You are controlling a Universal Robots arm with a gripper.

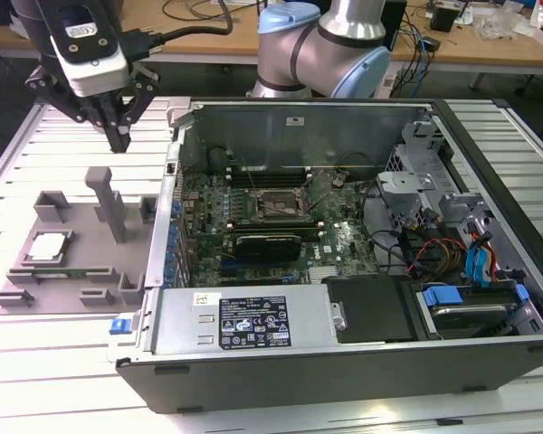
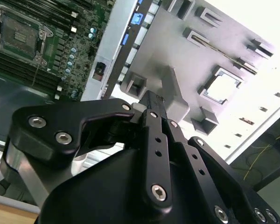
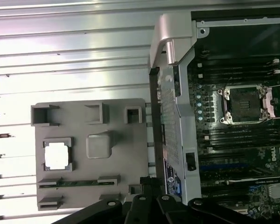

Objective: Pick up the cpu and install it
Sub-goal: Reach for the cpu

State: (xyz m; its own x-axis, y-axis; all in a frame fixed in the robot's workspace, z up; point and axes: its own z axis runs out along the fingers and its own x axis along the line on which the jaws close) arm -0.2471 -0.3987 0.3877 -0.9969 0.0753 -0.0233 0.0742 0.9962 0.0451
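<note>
A: Since the arm's own bulk blocks much of the second wrist view, what's hidden?
B: The black gripper (image 1: 119, 138) runs off the frame edge in both wrist views. Its fingers (image 2: 154, 130) look clenched tip to tip, nothing held. The socket's inside is too dark to make out.
A: Counts?
B: One small flat square silver-grey cpu (image 1: 47, 246) (image 2: 223, 87) (image 3: 56, 156). One grey moulded plastic holder (image 1: 86, 264). One open dark-grey metal computer case (image 1: 344, 362). One dark square metal-edged socket (image 1: 276, 206) inside it.
A: Cpu, where, which way?
B: Flat, metal top up, in a square recess of the holder on the white slatted bench (image 1: 36, 362), at the exterior view's left of the case. Square, so no long axis; edges parallel to the holder's. Gripper hangs above the holder, well apart from the cpu.
</note>
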